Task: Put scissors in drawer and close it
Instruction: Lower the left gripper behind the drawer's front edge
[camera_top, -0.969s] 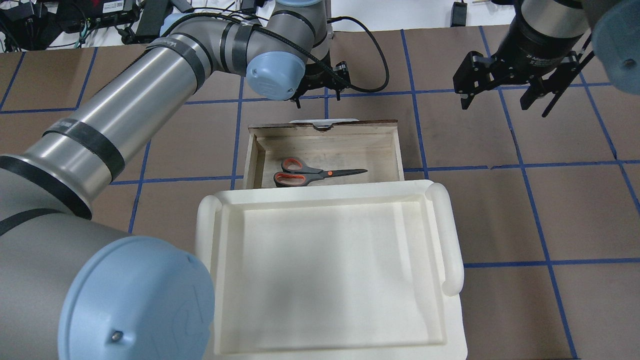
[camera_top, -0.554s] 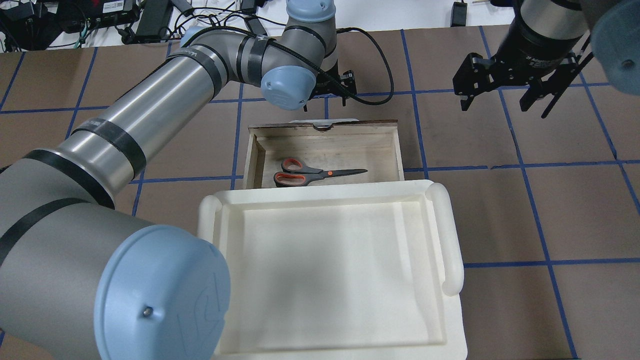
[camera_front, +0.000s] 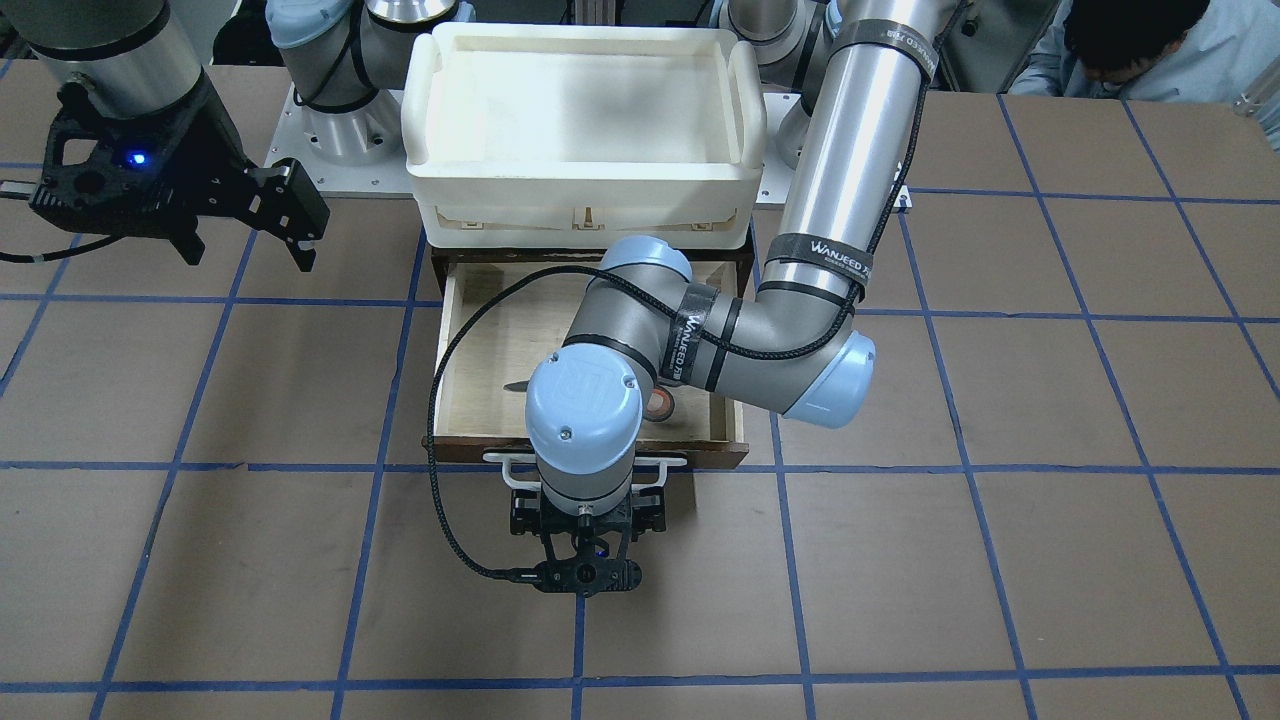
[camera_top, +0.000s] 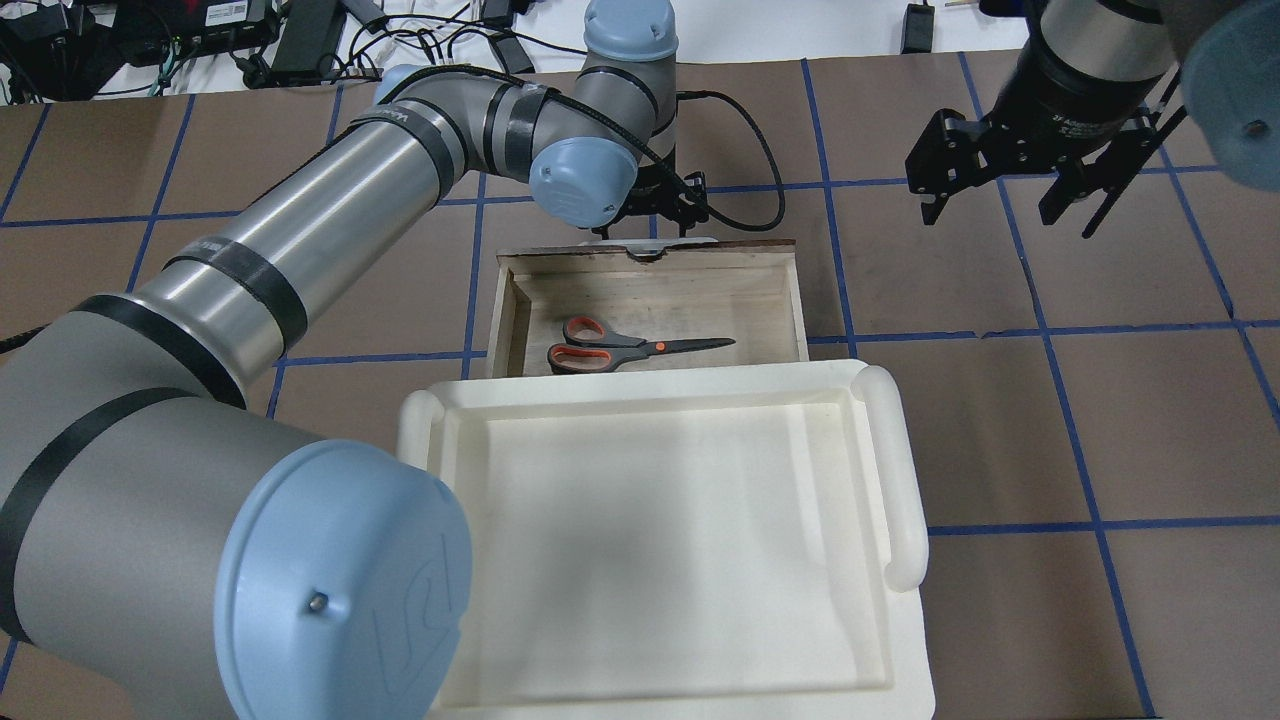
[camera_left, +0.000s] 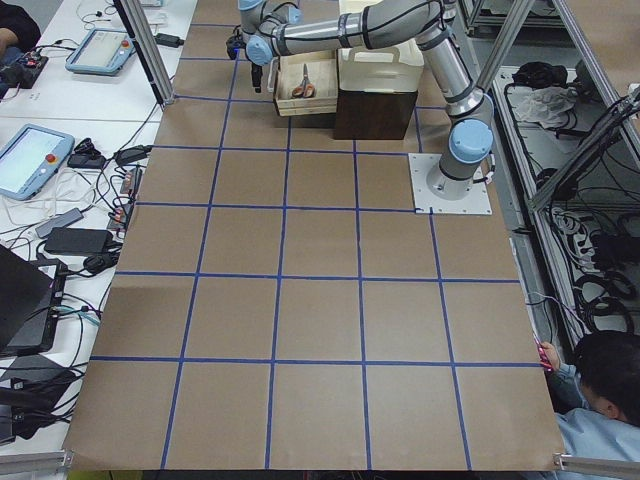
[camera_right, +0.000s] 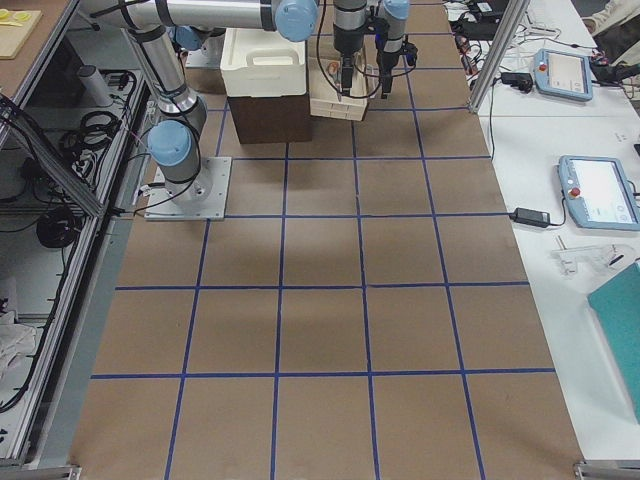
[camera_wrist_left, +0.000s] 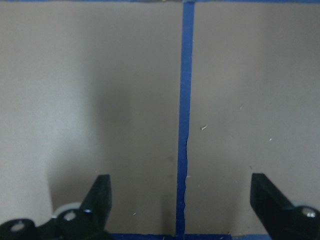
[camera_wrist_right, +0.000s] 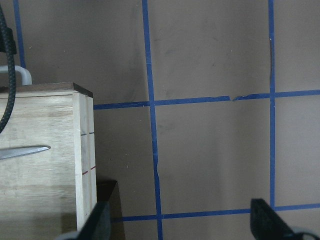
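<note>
The scissors lie flat inside the open drawer, handles to the left in the overhead view. In the front-facing view my left arm hides most of them; only the blade tip and a bit of a handle show. The blade tip also shows in the right wrist view. My left gripper points down just outside the drawer's dark front, by the white bar handle. Its wrist view shows the gripper wide open over bare table. My right gripper is open and empty, high and right of the drawer.
A white plastic bin sits on the cabinet over the drawer's back. Brown table with blue tape lines surrounds the drawer. A black cable loops from my left wrist across the drawer's corner. A person sits behind the robot.
My left arm has lowered its gripper by the white handle. The scissors, the drawer and the right arm have not moved.
</note>
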